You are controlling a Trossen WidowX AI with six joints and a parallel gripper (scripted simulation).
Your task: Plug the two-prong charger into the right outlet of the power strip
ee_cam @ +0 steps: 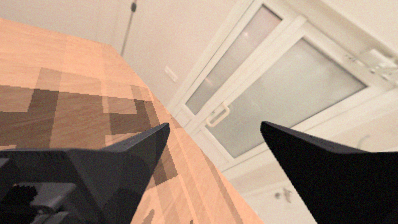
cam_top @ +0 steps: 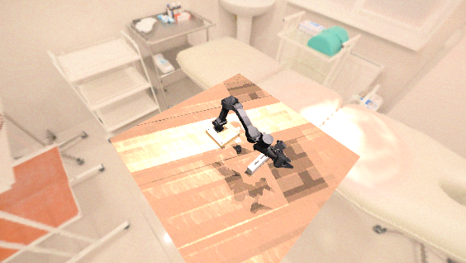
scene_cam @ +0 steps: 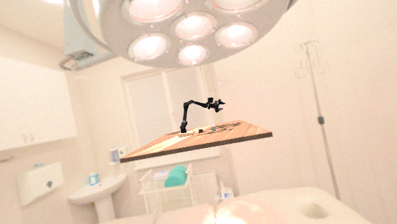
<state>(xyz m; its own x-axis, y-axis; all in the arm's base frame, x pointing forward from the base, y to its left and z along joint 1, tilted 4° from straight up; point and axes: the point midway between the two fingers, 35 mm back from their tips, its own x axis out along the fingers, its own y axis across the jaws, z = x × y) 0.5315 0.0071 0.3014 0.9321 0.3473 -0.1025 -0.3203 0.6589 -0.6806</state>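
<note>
one charger on table, well below wide-spread empty claw

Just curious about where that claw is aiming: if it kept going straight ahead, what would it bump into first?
Probably nothing nearby. The open gripper points out past the wooden table's far edge toward a glazed door, with only air between; depth is hard to judge.

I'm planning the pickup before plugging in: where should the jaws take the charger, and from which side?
Probably the charger's black body, across two opposite sides, coming down from above: it sits alone on the table, apart from the strip, and the open gripper hangs higher up. Leave the prongs free; their direction is too small to tell.
</note>
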